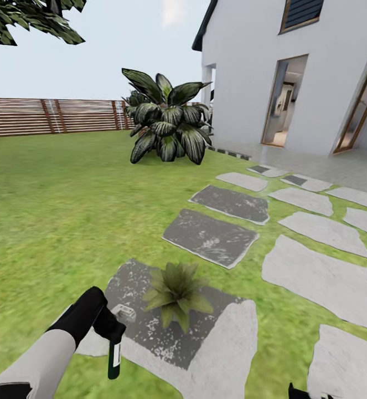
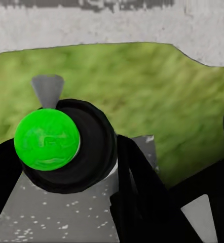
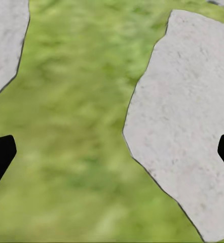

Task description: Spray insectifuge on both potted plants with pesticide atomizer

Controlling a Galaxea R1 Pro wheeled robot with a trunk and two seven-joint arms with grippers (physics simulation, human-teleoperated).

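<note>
My left gripper (image 1: 111, 328) is shut on the pesticide atomizer (image 1: 114, 357), low at the left of the head view. Its dark green body hangs below the fingers and its white trigger head (image 1: 124, 313) faces a potted plant (image 1: 176, 292). That plant is a low rosette of pointed green leaves on a dark grey stepping stone (image 1: 150, 327), just right of the atomizer. In the left wrist view the atomizer (image 2: 86, 152) is a round dark shape with a bright green disc, between black fingers (image 2: 137, 197). My right gripper (image 3: 112, 154) is open over grass. The second potted plant is out of view.
A big broad-leaved dark bush (image 1: 166, 124) stands farther back on the lawn. Grey and white stepping stones (image 1: 316, 277) run off to the right toward a white house (image 1: 294, 72) with open doorways. A brown slatted fence (image 1: 50, 115) closes the back left.
</note>
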